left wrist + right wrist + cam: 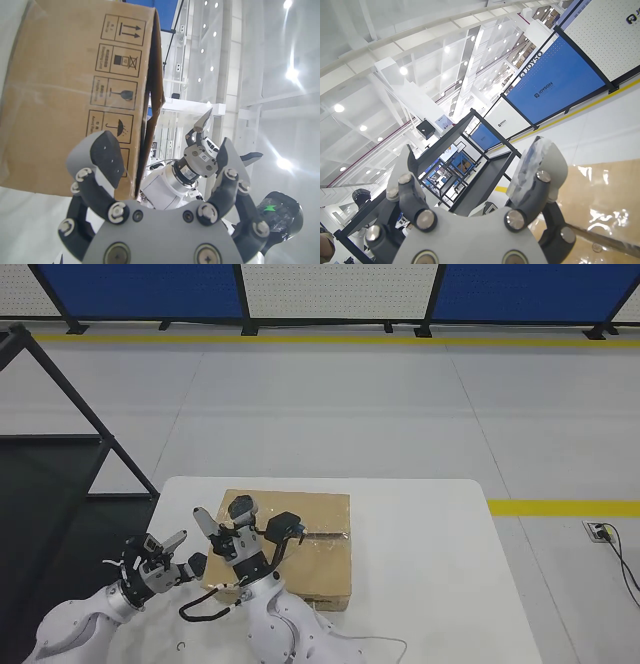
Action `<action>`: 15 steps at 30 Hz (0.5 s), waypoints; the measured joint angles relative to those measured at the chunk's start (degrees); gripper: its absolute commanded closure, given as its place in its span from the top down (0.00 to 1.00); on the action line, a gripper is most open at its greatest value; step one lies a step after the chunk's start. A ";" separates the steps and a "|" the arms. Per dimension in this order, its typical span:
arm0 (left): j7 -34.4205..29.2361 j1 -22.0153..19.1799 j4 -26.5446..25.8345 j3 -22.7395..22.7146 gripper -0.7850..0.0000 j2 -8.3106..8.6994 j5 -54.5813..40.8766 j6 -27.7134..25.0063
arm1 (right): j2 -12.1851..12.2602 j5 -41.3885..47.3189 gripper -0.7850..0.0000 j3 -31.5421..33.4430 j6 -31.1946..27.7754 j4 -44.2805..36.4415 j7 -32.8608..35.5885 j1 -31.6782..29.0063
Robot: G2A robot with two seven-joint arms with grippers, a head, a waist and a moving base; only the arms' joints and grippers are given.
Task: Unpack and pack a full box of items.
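Box (300,549) sits flat on the white table (430,564), toward the robot's left and close to the far edge. Flaps shut, clear tape (325,536) along the top seam. Not opened yet, so by my read unpacking hasn't started. Right gripper (472,152) hangs over the left part of the box's top, fingers spread wide, holding nothing, with glossy taped cardboard just beneath it. Left gripper (165,150) is low, off the box's left side, also spread and empty. One pad (107,155) is just beside the vertical corner edge; can't tell if it touches. Handling pictograms (117,75) on that side face include a glass mark, so assume fragile contents. Handling guess: corrugated walls are stiff enough to push on, but a full box is likely heavy, so don't lift it with a single pinch. Tape film looks slick and pads will probably skid on it; bare cardboard should grip better. Flaps are the thin part a pincer can actually close on. Take one at its free edge by the seam once the tape is broken, or at the corner where the left wrist view shows an edge standing slightly proud of the wall. Risk: box slides on the smooth table when a flap is pulled, so one arm should brace a wall.
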 measured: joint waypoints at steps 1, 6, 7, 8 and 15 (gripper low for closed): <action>-0.13 -0.11 0.06 0.19 1.00 -0.05 0.00 -0.11 | -0.09 -0.10 1.00 0.11 -0.06 0.13 0.03 0.02; -1.29 0.13 -0.14 0.46 1.00 -0.18 -0.46 -0.46 | -0.51 -0.75 1.00 0.78 -0.35 0.73 0.50 -0.02; -1.43 0.32 -0.38 0.47 1.00 -0.18 -0.37 -0.54 | -0.59 -0.91 1.00 0.94 -0.40 0.84 0.70 -0.05; -1.46 0.48 -0.57 0.45 1.00 -0.18 -0.31 -0.59 | -0.65 -1.03 1.00 1.06 -0.43 0.92 0.88 -0.08; -1.69 1.62 -1.99 -0.09 1.00 -0.11 -0.31 -0.58 | -1.08 -1.77 1.00 1.47 -0.16 1.24 2.91 -0.60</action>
